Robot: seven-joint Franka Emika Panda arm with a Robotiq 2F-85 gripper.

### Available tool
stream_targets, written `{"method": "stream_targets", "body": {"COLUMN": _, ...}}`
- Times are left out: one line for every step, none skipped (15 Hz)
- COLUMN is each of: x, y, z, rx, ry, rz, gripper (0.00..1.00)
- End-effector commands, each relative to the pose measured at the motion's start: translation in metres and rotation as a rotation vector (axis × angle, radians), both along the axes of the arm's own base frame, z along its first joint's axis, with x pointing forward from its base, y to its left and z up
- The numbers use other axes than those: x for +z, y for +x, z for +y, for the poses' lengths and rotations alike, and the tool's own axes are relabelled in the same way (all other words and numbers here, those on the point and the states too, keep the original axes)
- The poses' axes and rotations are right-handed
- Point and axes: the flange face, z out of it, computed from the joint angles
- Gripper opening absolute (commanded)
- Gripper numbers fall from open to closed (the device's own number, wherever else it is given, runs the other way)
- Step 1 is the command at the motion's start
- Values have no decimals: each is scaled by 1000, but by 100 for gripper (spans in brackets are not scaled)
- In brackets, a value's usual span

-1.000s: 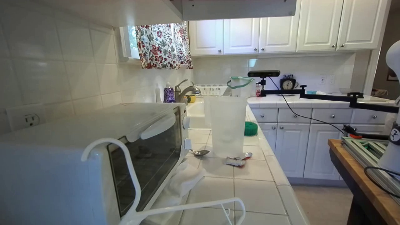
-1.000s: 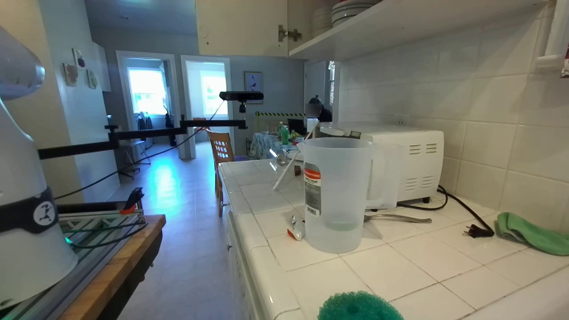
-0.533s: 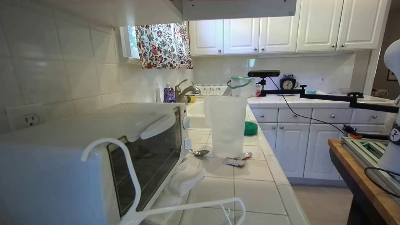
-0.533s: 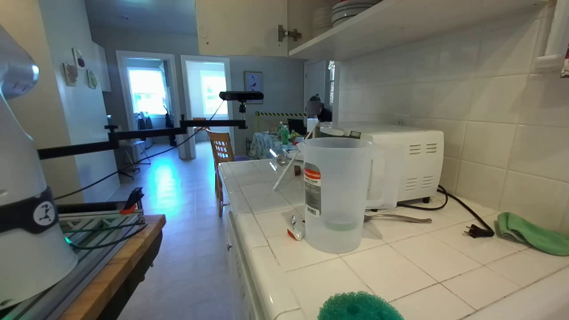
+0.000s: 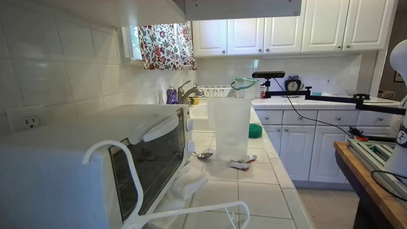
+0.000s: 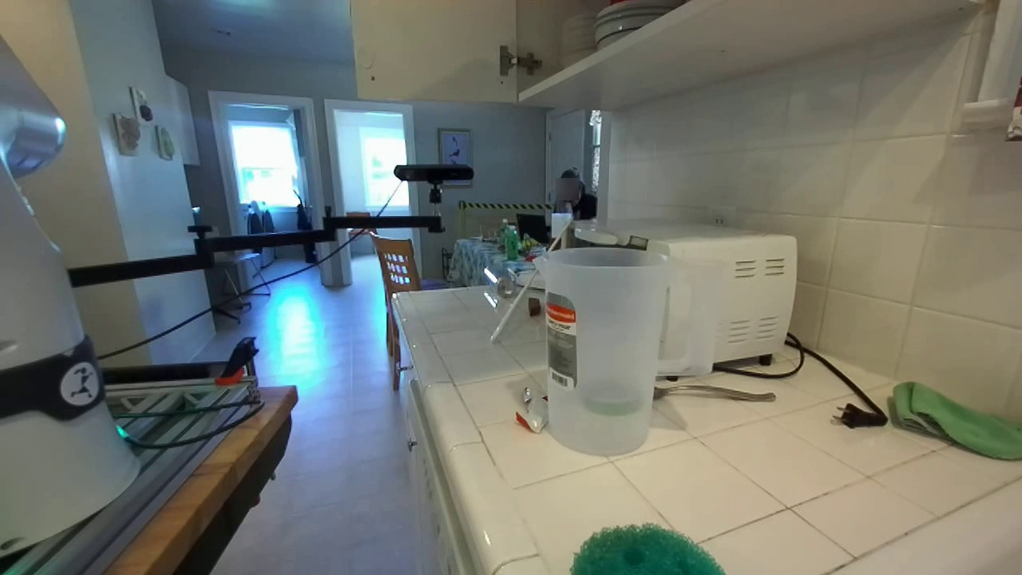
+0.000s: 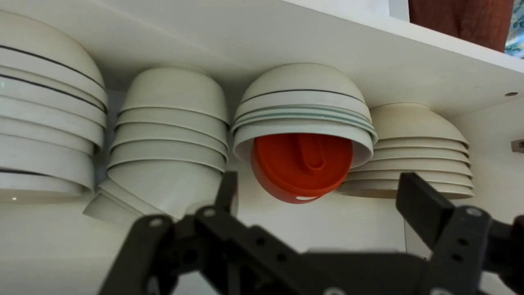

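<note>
I hold my black, two-fingered end effector (image 7: 321,192) wide apart; at its 12 o'clock in the wrist view, a red, rounded plastic vessel (image 7: 301,170) sits in stacked, round white ceramic bowls (image 7: 305,100).

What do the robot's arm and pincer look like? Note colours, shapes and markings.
The arm is whitish, smooth and rounded. Low down, a black band carries a round pale badge with a dark figure; a small green light glows below, beside a dark cable. The pincer is dark grey to black, with two jointed, blocky-tipped fingers and round, paler bolts.
</note>
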Motion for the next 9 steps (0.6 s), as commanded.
{"method": "stream_targets", "body": {"x": 5, "y": 24, "z": 1, "rx": -1, "ry": 10, "rz": 40, "gripper": 100}}
{"method": "stream_targets", "body": {"x": 0, "y": 13, "z": 1, "rx": -8, "ry": 4, "rz": 15, "gripper": 100}}
{"method": "stream_targets", "body": {"x": -1, "y": 19, "z": 0, "rx": -11, "ry": 2, "rz": 23, "gripper": 100}}
{"method": "stream_targets", "body": {"x": -1, "y": 22, "z": 1, "rx": -12, "ry": 3, "rz": 25, "gripper": 100}}
{"method": "stream_targets", "body": {"x": 0, "y": 23, "z": 1, "rx": -11, "ry": 3, "rz": 25, "gripper": 100}}
{"method": "stream_targets", "body": {"x": 0, "y": 23, "z": 2, "rx": -10, "ry": 4, "rz": 24, "gripper": 100}}
{"method": "stream_targets", "body": {"x": 1, "y": 22, "z": 2, "rx": -10, "ry": 4, "rz": 24, "gripper": 100}}
{"method": "stream_targets", "body": {"x": 0, "y": 24, "z": 1, "rx": -20, "ry": -3, "rz": 25, "gripper": 100}}
{"method": "stream_targets", "body": {"x": 0, "y": 28, "z": -1, "rx": -28, "ry": -9, "rz": 36, "gripper": 100}}
